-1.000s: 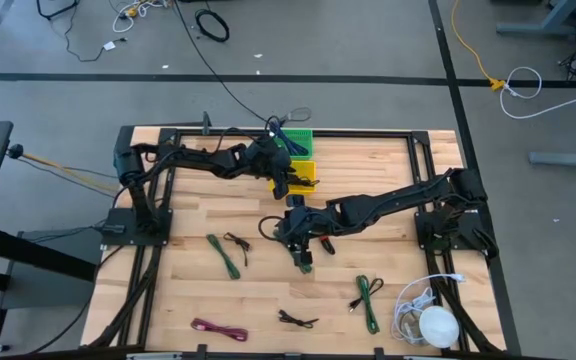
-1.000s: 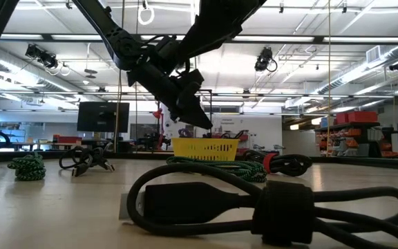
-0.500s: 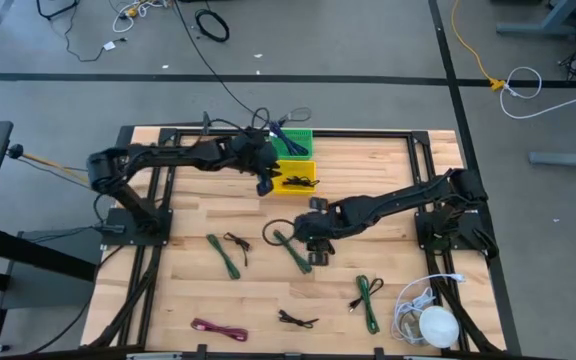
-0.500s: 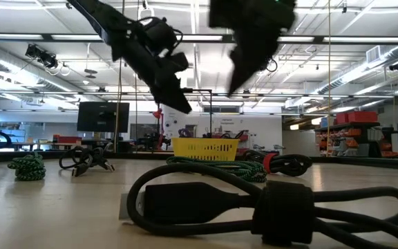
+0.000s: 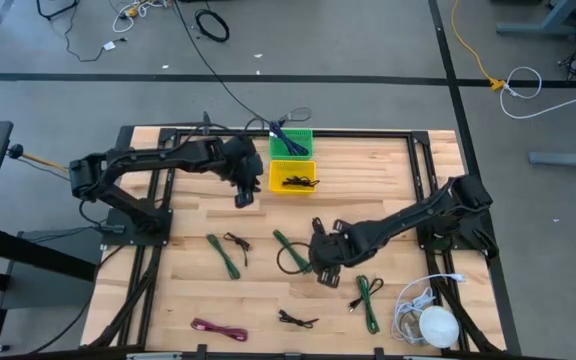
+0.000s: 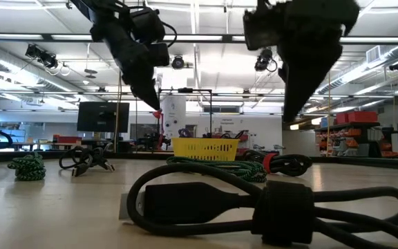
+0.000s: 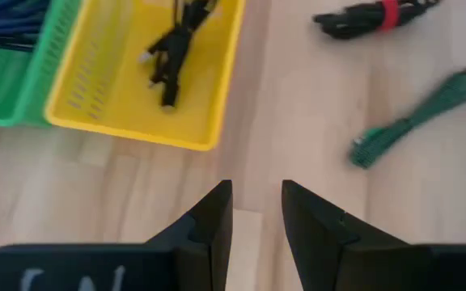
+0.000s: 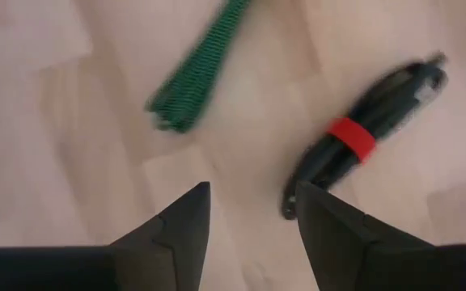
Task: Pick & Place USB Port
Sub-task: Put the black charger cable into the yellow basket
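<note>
Two grippers apart-fingered, empty. Left gripper hovers beside yellow basket holding one black cable. Right gripper hangs over black bundle with red strap, near green cable. Risk: descent off-centre, fingers snag green cable or push bundle away.

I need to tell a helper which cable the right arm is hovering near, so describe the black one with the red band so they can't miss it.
Start at the yellow basket at the table's far edge and come toward the middle. There a black cable lies coiled beside a green cable, just ahead of the right gripper. It alone wears a red strap around its middle.
</note>
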Controlling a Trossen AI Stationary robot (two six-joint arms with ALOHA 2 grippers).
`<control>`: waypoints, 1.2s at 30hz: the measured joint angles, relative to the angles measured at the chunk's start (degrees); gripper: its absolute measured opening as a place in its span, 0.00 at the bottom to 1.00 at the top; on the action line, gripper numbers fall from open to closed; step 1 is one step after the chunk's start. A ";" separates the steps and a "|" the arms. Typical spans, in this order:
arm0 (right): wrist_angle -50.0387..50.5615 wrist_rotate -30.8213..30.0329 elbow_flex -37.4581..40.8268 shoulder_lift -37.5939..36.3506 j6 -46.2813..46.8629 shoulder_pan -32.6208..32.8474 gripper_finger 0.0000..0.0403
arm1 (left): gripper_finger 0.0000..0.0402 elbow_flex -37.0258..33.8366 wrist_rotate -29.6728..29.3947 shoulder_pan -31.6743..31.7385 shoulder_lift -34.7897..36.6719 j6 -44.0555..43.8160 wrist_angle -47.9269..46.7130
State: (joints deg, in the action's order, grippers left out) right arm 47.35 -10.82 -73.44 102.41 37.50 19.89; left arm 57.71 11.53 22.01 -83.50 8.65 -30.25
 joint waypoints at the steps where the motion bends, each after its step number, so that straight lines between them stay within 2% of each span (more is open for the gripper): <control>1: -0.33 -0.68 0.62 0.00 1.12 -0.11 0.46 | 0.28 0.00 0.39 -0.27 0.00 0.14 -0.19; 4: -1.90 -2.28 3.38 0.00 4.35 -0.77 0.46 | 0.28 0.00 0.70 -1.26 0.00 0.70 -0.48; 11: -8.75 -1.19 9.03 -0.02 7.57 -2.69 0.48 | 0.28 0.00 0.79 -2.31 0.00 1.10 -0.69; 19: -16.91 -1.02 14.42 -0.02 7.63 -5.26 0.47 | 0.28 0.00 0.61 -2.26 0.00 2.09 -0.43; 22: -18.84 -1.80 16.08 -0.15 7.19 -5.89 0.39 | 0.28 0.00 0.57 -2.20 0.00 2.09 -0.41; 27: -19.61 -1.65 18.24 -0.44 5.94 -6.48 0.07 | 0.28 0.00 0.57 -2.20 -0.02 2.07 -0.16; 32: -19.58 -1.74 18.47 -0.76 4.21 -6.62 0.05 | 0.28 0.00 0.80 -2.20 -0.07 1.67 2.58; 36: -17.79 -2.62 19.22 -3.87 0.83 -6.85 0.05 | 0.28 0.00 2.69 -2.20 -0.07 0.50 6.23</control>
State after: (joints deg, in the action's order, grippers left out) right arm 29.56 -13.44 -54.22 98.54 38.34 13.04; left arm 57.71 14.22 19.81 -83.57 9.15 -24.02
